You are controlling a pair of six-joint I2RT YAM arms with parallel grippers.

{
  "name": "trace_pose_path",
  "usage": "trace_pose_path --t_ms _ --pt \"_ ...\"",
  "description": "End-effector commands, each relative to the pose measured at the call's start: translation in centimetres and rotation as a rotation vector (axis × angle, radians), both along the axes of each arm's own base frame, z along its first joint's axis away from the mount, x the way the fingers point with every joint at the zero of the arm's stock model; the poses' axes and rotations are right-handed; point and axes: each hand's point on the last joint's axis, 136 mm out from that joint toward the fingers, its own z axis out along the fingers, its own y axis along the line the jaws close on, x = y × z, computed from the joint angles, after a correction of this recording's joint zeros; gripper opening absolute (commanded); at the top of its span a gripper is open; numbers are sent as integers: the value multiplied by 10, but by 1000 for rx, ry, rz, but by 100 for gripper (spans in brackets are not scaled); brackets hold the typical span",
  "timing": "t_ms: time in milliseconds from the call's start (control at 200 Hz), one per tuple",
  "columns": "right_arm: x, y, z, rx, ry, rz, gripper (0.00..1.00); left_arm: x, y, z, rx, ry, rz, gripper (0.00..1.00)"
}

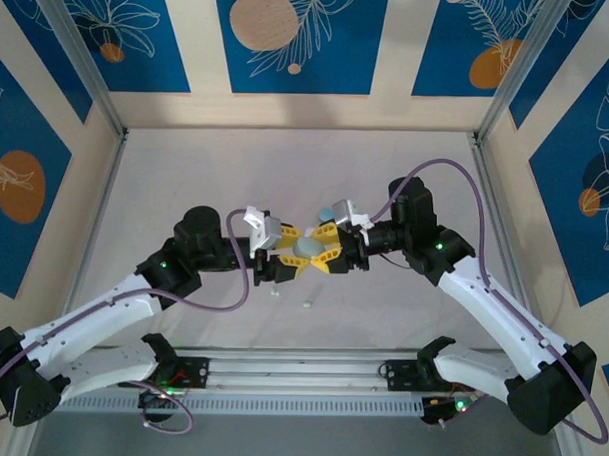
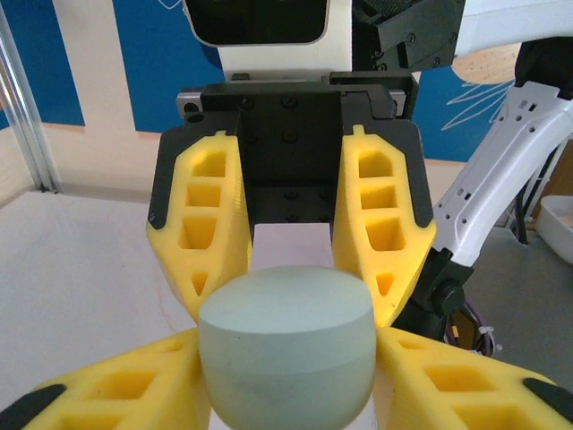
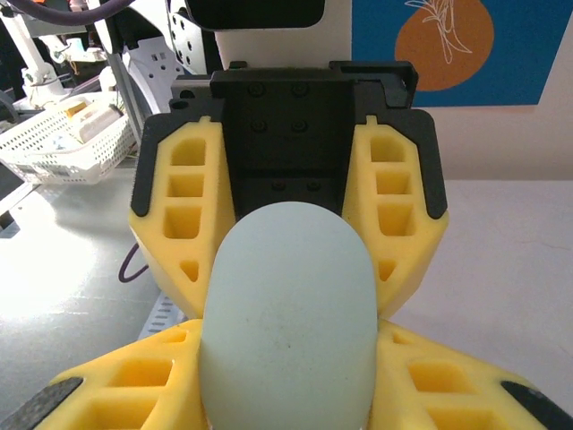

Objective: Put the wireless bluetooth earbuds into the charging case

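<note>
The wireless bluetooth earbuds, of which two tiny pale glossy beads can be made out, lie loose on the white worktop, a little toward its near edge, in front of the grippers and apart from each other. Above the worktop's middle the charging case, a pale blue-green pebble-shaped plastic shell, hangs between both arms and looks shut. The right gripper grasps it, yellow fingers pressed to both flanks. The left gripper faces it from the opposite end, with its fingers close along the shell; whether they bear down firmly cannot be told.

The step in hand is judged to be a two-handed hold for opening the case. It likely goes best if the right arm keeps the shell level and motionless. The left should seat squarely on one half only, then swing that half along its hinge rather than pull, since a glossy rounded shell could squirt out under a skewed pinch.
</note>
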Motion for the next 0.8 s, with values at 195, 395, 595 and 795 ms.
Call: trace_pose_path --t_ms 195,395,595,795 --pt "5 1 10 12 -60 -37 34 -9 -4 25 -44 -31 -71 32" --pt "22 -5 12 0 24 -125 46 -13 -2 23 -38 -53 -84 27" --pt "37 -9 14 -7 185 -189 53 -16 -3 21 -41 -66 -103 26" --pt "42 -12 18 5 275 -202 56 -11 -4 21 -51 -77 -84 25"
